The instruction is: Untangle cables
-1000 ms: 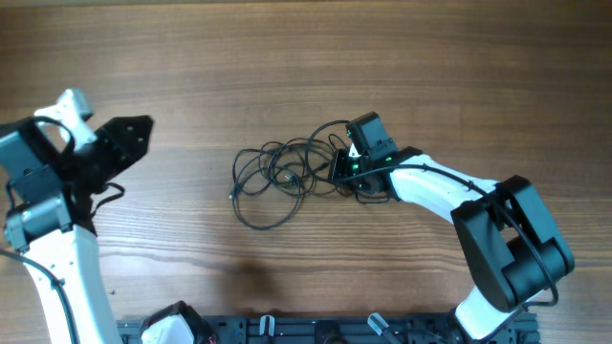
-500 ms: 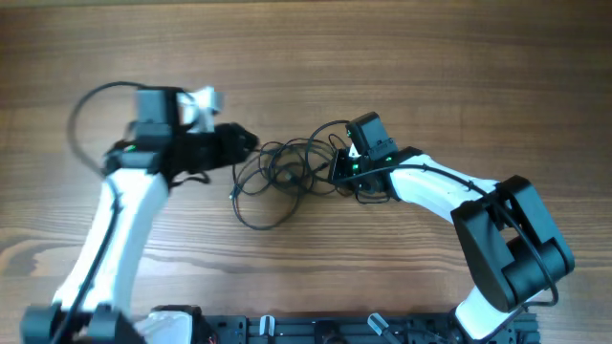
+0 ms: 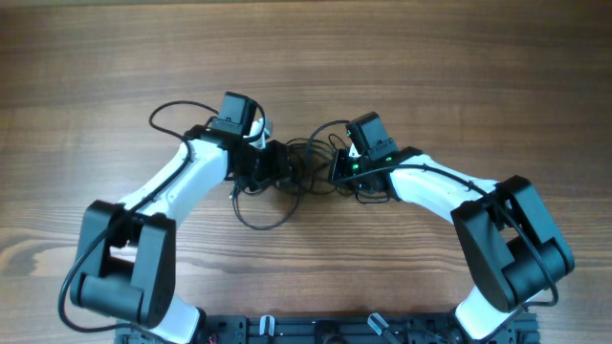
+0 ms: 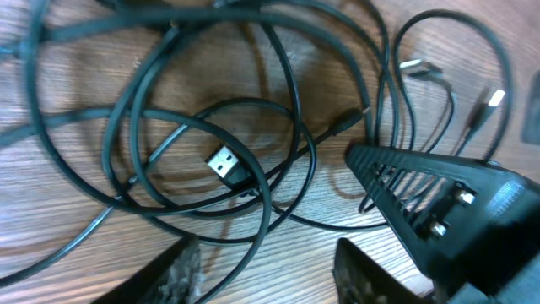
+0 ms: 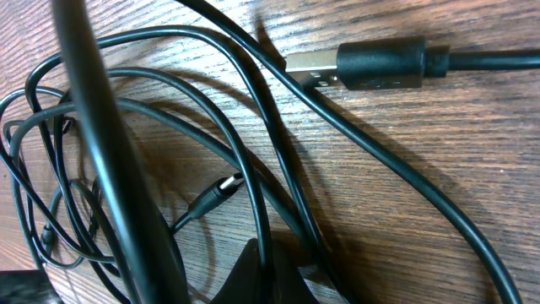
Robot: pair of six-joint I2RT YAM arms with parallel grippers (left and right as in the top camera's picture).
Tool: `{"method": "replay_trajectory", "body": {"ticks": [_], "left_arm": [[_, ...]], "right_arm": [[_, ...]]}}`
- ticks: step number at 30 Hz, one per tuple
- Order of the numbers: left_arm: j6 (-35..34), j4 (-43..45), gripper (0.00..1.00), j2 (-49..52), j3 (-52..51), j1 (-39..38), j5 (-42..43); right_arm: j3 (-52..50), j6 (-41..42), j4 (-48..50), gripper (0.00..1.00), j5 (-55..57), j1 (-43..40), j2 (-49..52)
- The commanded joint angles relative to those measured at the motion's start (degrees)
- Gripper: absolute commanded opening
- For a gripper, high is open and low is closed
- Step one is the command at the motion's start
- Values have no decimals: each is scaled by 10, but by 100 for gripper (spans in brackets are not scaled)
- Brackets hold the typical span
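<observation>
The cables [image 3: 277,191] are thin black cords in a loose tangle at the table's middle. My left gripper [image 3: 280,170] sits low over the tangle's left-centre. In the left wrist view it is open [image 4: 270,279], with one cable strand [image 4: 266,224] passing between the fingers [image 4: 173,274] and a USB plug [image 4: 226,163] just ahead. My right gripper [image 3: 337,172] is at the tangle's right edge. In the right wrist view its fingers [image 5: 266,270] meet at bottom centre, shut on a cable strand [image 5: 263,215]. A thick plug [image 5: 380,61] and a barrel plug [image 5: 215,196] lie nearby.
The wooden table [image 3: 478,76] surrounds the tangle. The right gripper's black body [image 4: 456,211] is close to my left gripper's right side. A black rail [image 3: 316,330] runs along the front edge. The left arm's own wire [image 3: 167,110] loops behind it.
My left arm has swung from the far left across to the tangle and now sits low on it. The right arm and the cables have not visibly moved.
</observation>
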Motion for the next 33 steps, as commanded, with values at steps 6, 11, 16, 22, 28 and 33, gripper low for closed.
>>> {"method": "replay_trajectory", "body": {"ticks": [6,11,16,22,28,33], "left_arm": [[-77,27,55,19,7,-24,-16],[-87,28,53,19,7,-24,-36],[-103,35,53,19,7,-25,-43],[-105,46,53,20,7,-33,-48],[-117,51,53,20,7,-47,-69],[-117,51,52,20,7,-63,-99]], "right_arm": [[-9,3,-11,5,30,-5,11],[-9,3,-11,5,30,-5,11],[-9,3,-11,5,30,-5,11],[-9,3,-11,5,30,-5,11],[-9,3,-11,5,30,-5,11],[-9,3,-11,5,30,-5,11]]}}
